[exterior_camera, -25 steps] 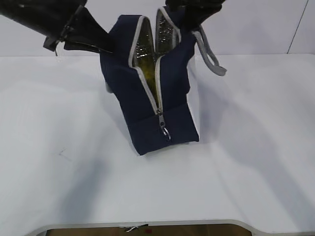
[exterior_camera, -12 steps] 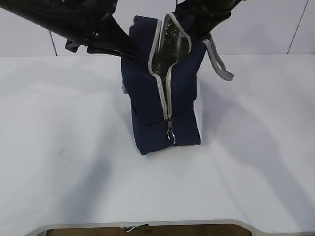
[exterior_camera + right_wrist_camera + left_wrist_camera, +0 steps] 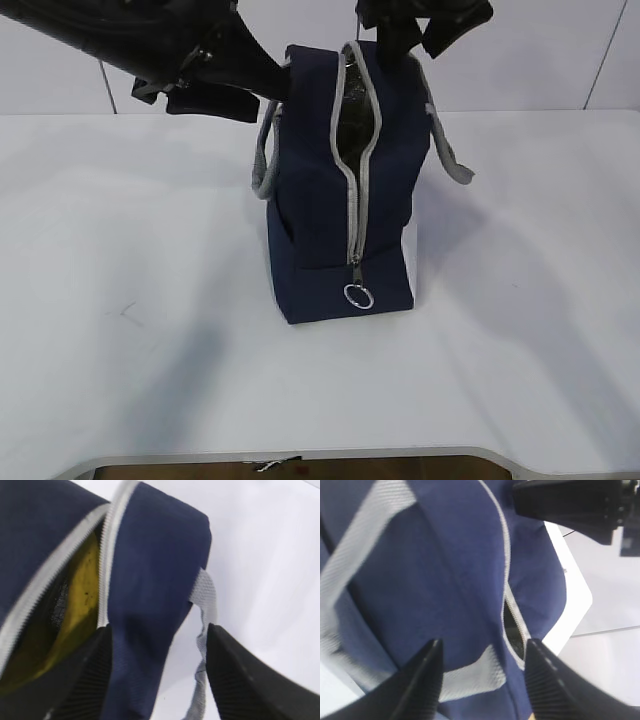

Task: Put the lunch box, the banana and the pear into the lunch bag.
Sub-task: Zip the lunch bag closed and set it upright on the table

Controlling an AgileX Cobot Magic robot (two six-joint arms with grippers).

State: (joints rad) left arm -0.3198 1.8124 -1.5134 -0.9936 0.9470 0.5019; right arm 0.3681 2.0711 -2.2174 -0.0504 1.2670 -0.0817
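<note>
Boxy navy fabric lunch bag (image 3: pixel 335 190), grey webbing handles (image 3: pixel 265 160)

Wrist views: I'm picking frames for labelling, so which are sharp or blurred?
Left wrist view: the lunch bag and its grey strap are smeared by blur. Right wrist view: soft too, though something yellow shows through the opening. Exterior view: sharp, with soft shadows on the table.

Exterior view slanting down from front, both wrist views close above lunch bag (image 3: pixel 335 190)
</note>
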